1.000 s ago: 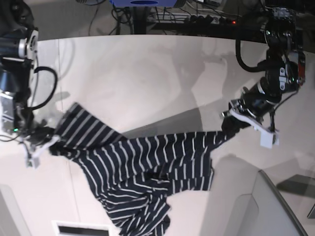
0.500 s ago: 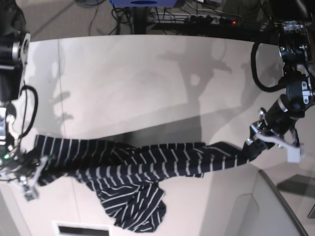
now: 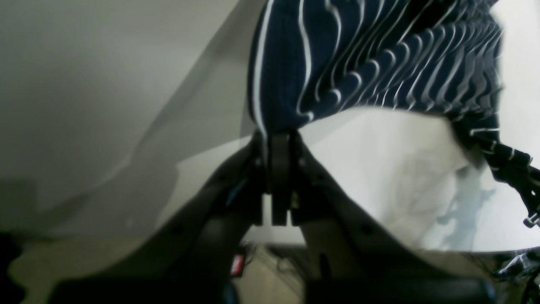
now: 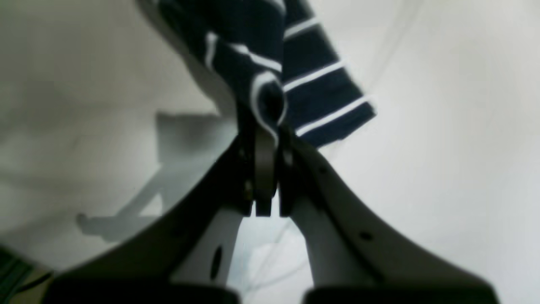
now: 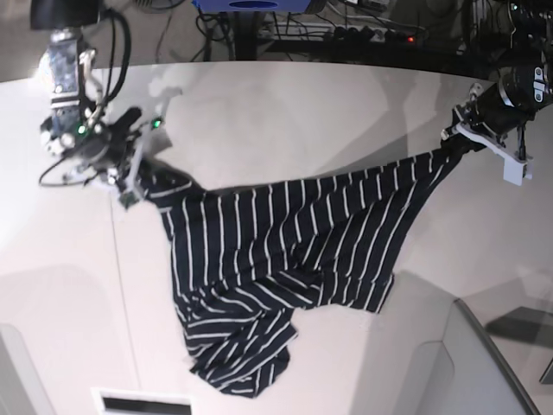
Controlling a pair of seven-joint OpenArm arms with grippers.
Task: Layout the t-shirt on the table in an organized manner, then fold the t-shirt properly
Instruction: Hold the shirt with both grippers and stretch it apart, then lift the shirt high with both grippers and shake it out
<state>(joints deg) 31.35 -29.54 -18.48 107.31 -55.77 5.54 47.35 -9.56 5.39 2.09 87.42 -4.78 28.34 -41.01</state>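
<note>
Left claw [image 5: 456, 141] and right claw [image 5: 138, 177] each pinch an edge of the striped t-shirt [image 5: 276, 259], stretched between them above the white bench [image 5: 276, 112], its lower half bunched. Spreading well likely means holding even tension while lowering it flat onto the bench.
</note>
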